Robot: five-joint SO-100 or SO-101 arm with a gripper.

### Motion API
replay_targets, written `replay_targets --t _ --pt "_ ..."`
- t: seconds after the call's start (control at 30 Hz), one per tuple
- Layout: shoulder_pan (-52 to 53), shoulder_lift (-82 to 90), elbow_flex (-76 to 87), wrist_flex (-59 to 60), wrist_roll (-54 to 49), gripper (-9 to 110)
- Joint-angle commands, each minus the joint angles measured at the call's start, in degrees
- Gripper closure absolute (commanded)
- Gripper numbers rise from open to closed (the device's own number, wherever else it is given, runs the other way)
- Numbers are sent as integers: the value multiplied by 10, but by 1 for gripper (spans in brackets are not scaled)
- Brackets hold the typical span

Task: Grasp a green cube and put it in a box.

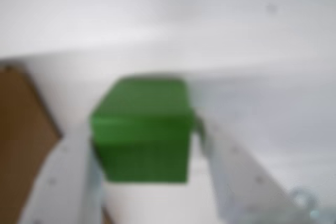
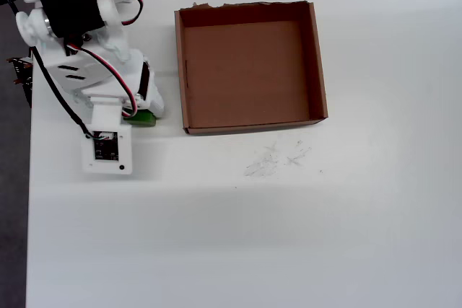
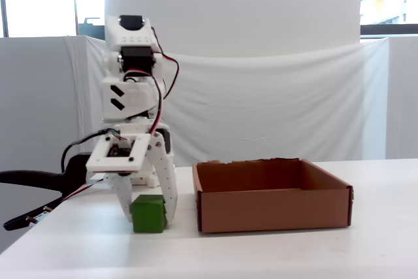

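Filling the blurred wrist view's centre, the small matte bright-green cube [image 1: 142, 129] sits clamped between the white gripper [image 1: 147, 153] fingers, overhead peeking out left of the shallow brown cardboard box [image 2: 317, 63], and in the fixed view resting on the white table [image 3: 274, 253] at lower left.

One green cube [image 3: 148, 213], one box [image 3: 271, 208], one arm [image 3: 134, 96]
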Motion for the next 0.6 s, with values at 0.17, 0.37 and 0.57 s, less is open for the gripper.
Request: replay_targets --t 0.17,0.37,0.57 --pt "-7 -13 -20 -10 -3 84" --pt "-7 -14 -20 -3 -3 84" --pt "-6 -12 -53 34 -3 85"
